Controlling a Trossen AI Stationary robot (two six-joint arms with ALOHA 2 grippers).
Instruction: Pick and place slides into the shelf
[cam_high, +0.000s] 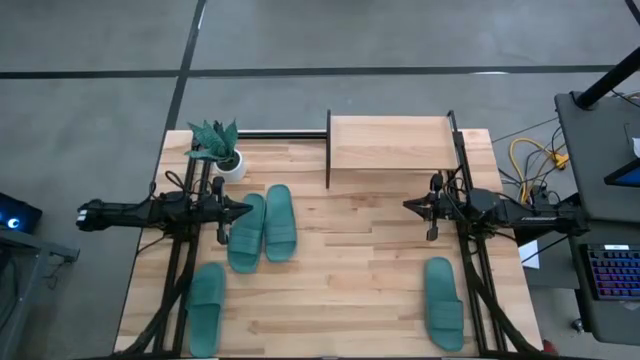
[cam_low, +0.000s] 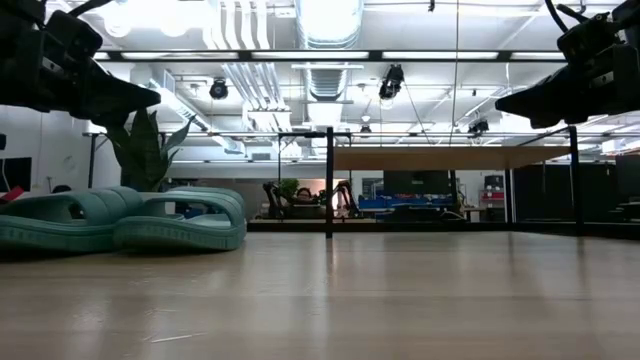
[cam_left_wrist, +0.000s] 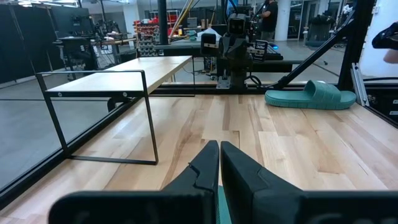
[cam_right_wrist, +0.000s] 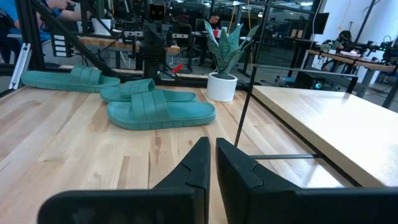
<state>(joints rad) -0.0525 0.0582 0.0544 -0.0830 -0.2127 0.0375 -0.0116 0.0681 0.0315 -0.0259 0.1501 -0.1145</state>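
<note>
Light-wood plank tabletop (cam_high: 350, 260) carries all items; grey floor surrounds it.

Left to right, high view:
- Left gripper (cam_high: 247, 209): fingers pressed together, holding nothing, raised beside the 2 paired slides.
- Small spiky green plant in a white pot (cam_high: 222, 150): far-left corner. Count: 1.
- Teal-green rubber slide sandals, each with 1 wide strap. Count: 4. 1 lies at the near-left edge (cam_high: 206, 306); 2 lie side by side, touching, just right of the left gripper (cam_high: 247, 232) (cam_high: 279, 222); 1 lies at the near right (cam_high: 442, 302).
- Low shelf with a flat light-wood top board and thin black metal frame (cam_high: 390, 143): far edge, right of centre. Count: 1. No slide on it or visibly under it.
- Right gripper (cam_high: 406, 205): fingers closed, empty, raised just in front of the shelf.

Step in hand: judged as the start; no slide is picked or placed.

Next move: 1 gripper must open, descend over a slide and close on its strap or sole edge. The left gripper is nearest the paired slides; these touch, so separating 1 needs care.
</note>
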